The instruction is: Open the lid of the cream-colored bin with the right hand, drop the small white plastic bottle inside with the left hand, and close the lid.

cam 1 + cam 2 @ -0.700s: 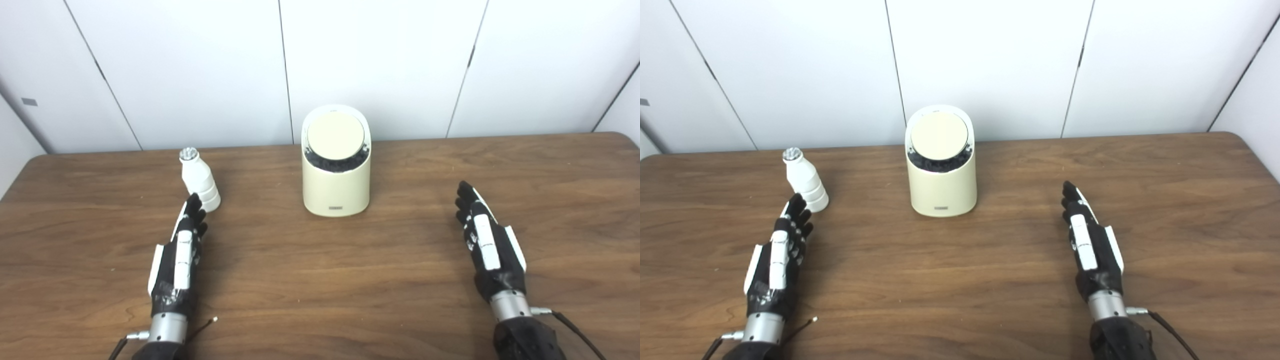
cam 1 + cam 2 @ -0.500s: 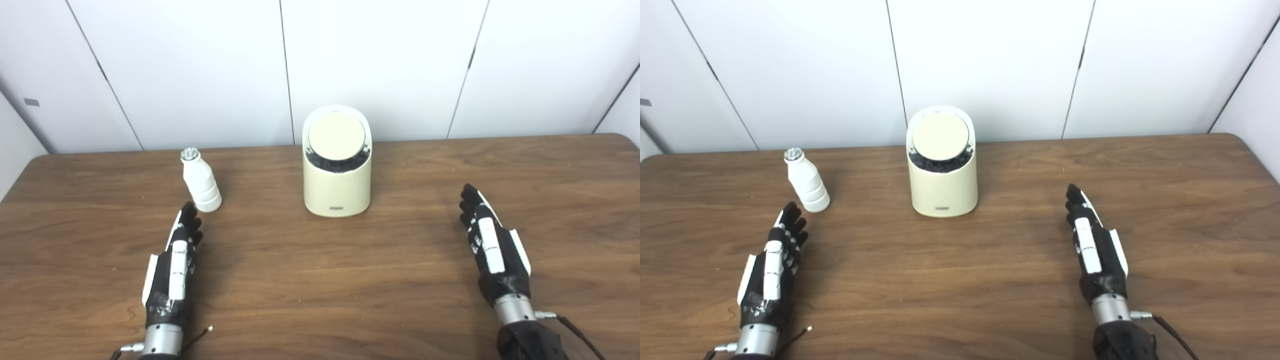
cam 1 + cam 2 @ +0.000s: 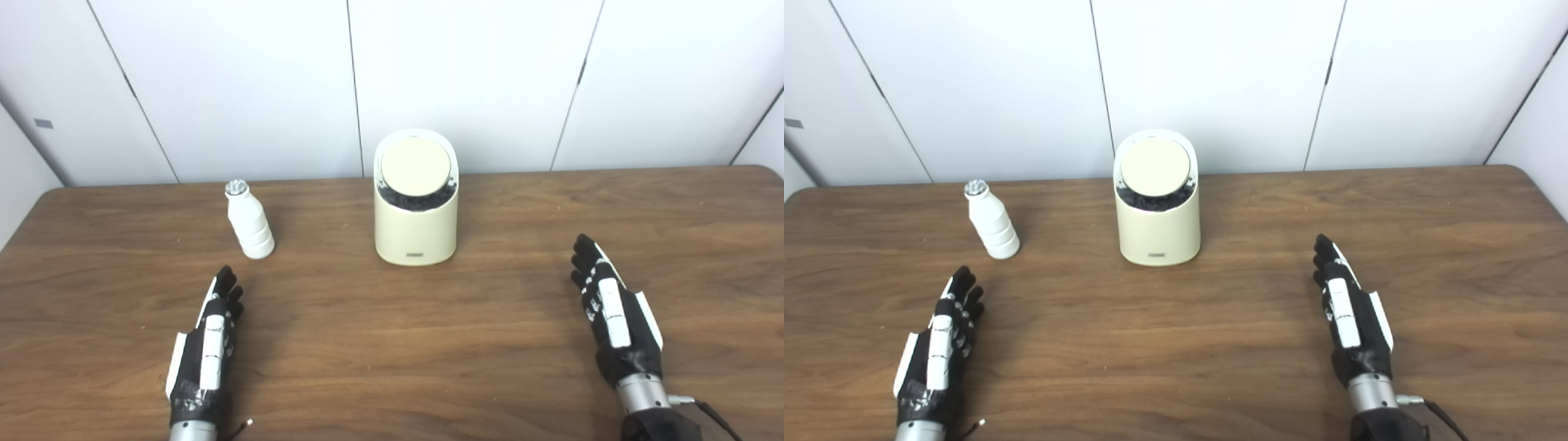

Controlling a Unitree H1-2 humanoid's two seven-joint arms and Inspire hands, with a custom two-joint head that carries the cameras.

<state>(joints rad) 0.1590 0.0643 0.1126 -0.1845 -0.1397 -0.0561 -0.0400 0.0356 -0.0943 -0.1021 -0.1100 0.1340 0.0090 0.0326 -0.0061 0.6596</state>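
Both hands have drawn back toward the near table edge since the earlier frames; the left hand (image 3: 205, 352), whose fingertips were level with the base of the bottle, now lies clear of it. The small white plastic bottle (image 3: 249, 222) stands upright to the left of the cream-colored bin (image 3: 416, 220), apart from it, silver cap up. The bin stands near the far edge of the wooden table (image 3: 392, 343), in front of the white wall panels (image 3: 245, 79). Its round lid (image 3: 416, 166) is tilted, with a dark gap showing along the lid's lower edge. The left hand is empty, fingers extended, in front of the bin and to its left. The right hand (image 3: 612, 315) is also empty with fingers extended, in front of the bin and to its right, well apart from it.
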